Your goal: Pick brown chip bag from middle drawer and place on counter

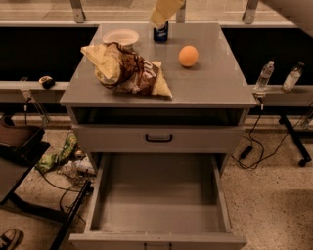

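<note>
The brown chip bag (128,69) lies crinkled on the left part of the counter (210,85), with nothing holding it. The middle drawer (159,199) is pulled wide open below and holds nothing. My gripper (165,11) is at the top edge of the camera view, above the back of the counter and up and to the right of the bag, well apart from it. Only its cream-coloured tip shows.
An orange (188,55), a white bowl (121,36) and a dark can (160,33) stand on the counter. A closed drawer panel with a black handle (159,138) sits above the open drawer. Two bottles (264,75) stand on the right ledge. A green wrapper (63,152) and cables lie on the floor at left.
</note>
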You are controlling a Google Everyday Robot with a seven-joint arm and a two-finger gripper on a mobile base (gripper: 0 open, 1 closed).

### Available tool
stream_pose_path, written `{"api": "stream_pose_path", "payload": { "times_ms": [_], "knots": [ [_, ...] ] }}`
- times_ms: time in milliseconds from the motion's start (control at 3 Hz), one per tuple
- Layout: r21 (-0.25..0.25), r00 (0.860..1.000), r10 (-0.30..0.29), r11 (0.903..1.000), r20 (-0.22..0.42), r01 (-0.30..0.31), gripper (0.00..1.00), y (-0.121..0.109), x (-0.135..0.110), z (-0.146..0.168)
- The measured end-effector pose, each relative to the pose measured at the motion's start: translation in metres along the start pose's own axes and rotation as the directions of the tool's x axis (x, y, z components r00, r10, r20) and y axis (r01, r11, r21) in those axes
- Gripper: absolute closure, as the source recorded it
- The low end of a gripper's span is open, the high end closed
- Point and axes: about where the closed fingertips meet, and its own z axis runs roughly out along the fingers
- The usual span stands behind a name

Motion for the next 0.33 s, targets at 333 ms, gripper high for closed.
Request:
{"api": "stream_pose_path", "payload": {
  "times_ms": [333],
  "knots": [
    [0.130, 0.993, 0.114, 0.9844, 0.041, -0.119, 0.00, -0.0260, 0.0553, -0.0524]
  ]
}}
